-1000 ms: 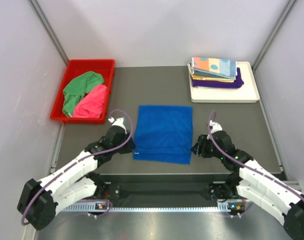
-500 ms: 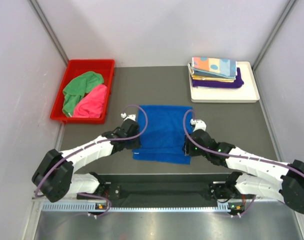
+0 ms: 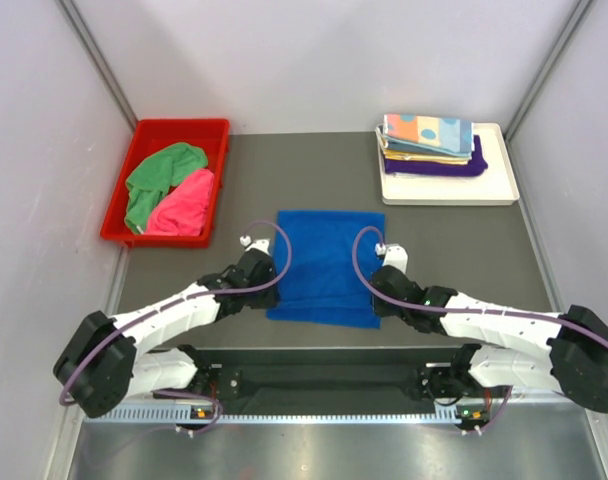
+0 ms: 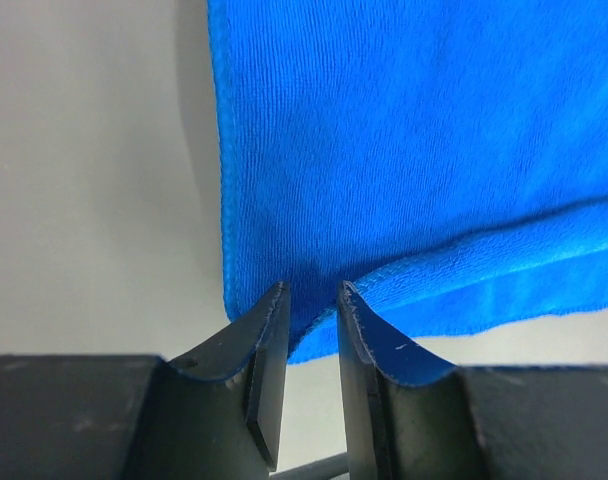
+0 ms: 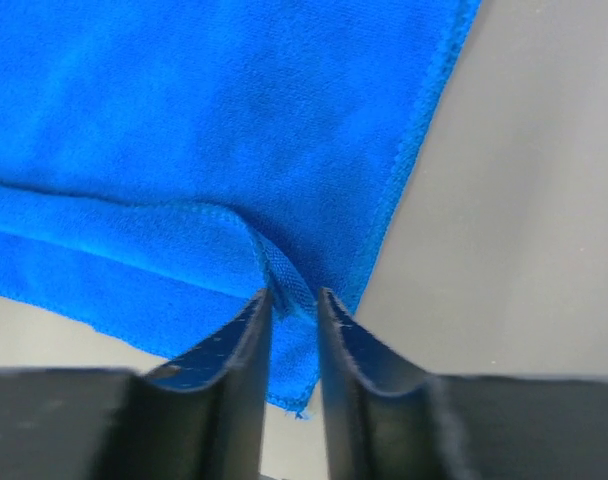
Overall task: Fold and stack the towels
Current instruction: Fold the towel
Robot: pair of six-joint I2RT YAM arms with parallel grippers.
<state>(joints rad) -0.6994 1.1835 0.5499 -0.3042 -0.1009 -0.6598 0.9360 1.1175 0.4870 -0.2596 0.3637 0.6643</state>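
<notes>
**Both grippers closing on the near corners of the blue towel for the first fold**

The blue towel (image 3: 326, 265) lay flat and open on the table (image 3: 464, 240), one towel alone in the working space. I had the left gripper (image 3: 267, 290) at its near left corner and the right gripper (image 3: 376, 295) at its near right corner. That way, I judged, both corners could be lifted together and carried over to the far edge.

In the left wrist view the left gripper (image 4: 309, 295) was still part open, with the towel's (image 4: 404, 150) hem loose between the tips. The right gripper (image 5: 294, 298) was closing, with a small ridge of the cloth (image 5: 214, 130) nipped between its fingers. I did not take the left hold as firm yet.

Far left of the blue towel stood a red bin (image 3: 179, 125) holding two unfolded pieces, a green towel (image 3: 159, 175) and a pink towel (image 3: 184, 205). Far right of it, a white tray (image 3: 444, 195) carried the finished stack (image 3: 429, 148). A dotted towel (image 3: 429, 130) sat on top and a purple towel (image 3: 434, 167) at the bottom. I could not count the layers between them.
</notes>
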